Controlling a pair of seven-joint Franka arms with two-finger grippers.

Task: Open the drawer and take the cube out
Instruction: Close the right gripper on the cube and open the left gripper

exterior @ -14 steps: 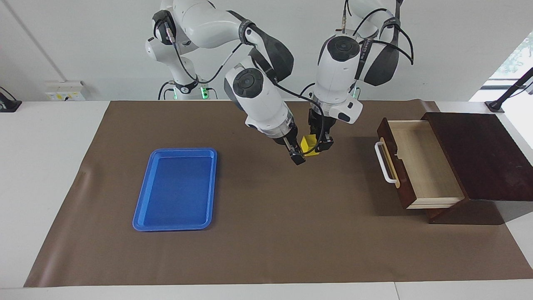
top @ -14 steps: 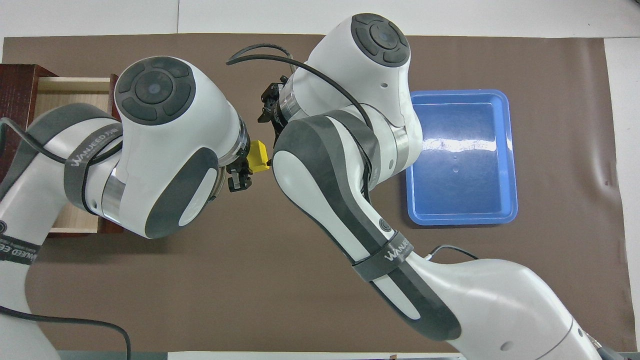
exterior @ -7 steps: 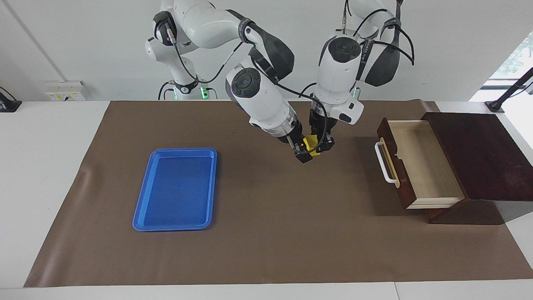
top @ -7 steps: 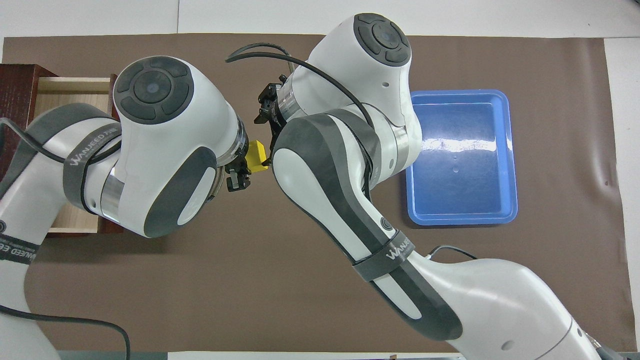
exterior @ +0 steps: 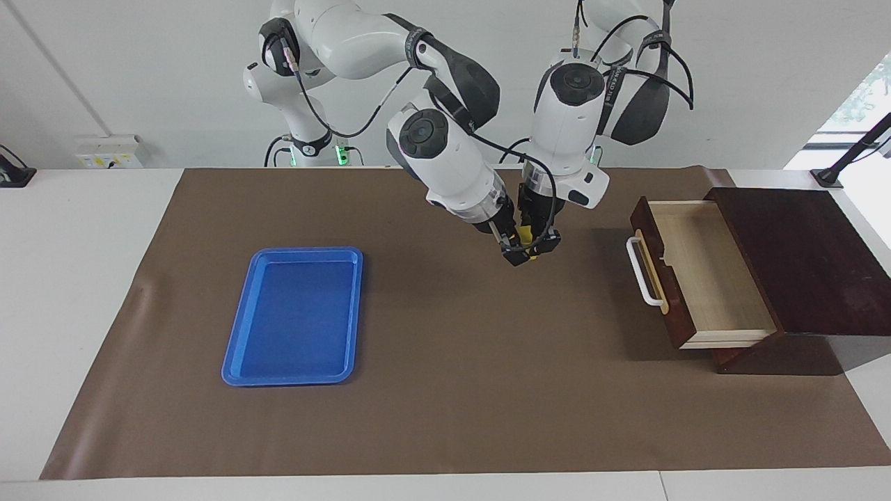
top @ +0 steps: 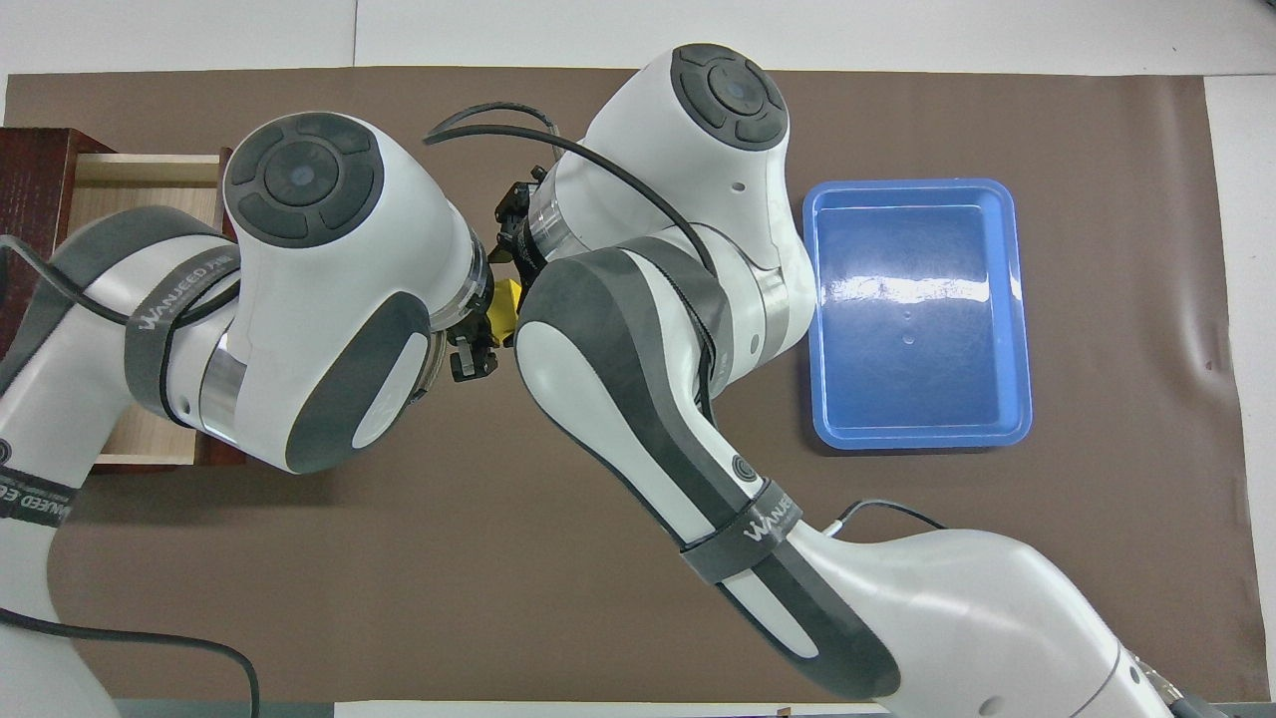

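Note:
The yellow cube (exterior: pixel 527 239) is held in the air over the brown mat, between the blue tray and the drawer, and is mostly hidden by the two hands. A corner of it shows in the overhead view (top: pixel 504 303). My left gripper (exterior: pixel 540 243) comes down from above and is shut on it. My right gripper (exterior: pixel 516 251) has come in from the tray's side and sits right at the cube. The dark wooden drawer (exterior: pixel 703 271) with its white handle (exterior: pixel 644 273) stands pulled out of its box (exterior: pixel 807 257), and its pale inside is empty.
The blue tray (exterior: pixel 299 313) lies empty on the brown mat (exterior: pixel 452 390) toward the right arm's end of the table; it also shows in the overhead view (top: pixel 917 309). The drawer box is at the left arm's end.
My right gripper has moved toward the drawer's end and closed in on the cube held by the left gripper. The cube is now nearly covered. The left gripper has barely moved.

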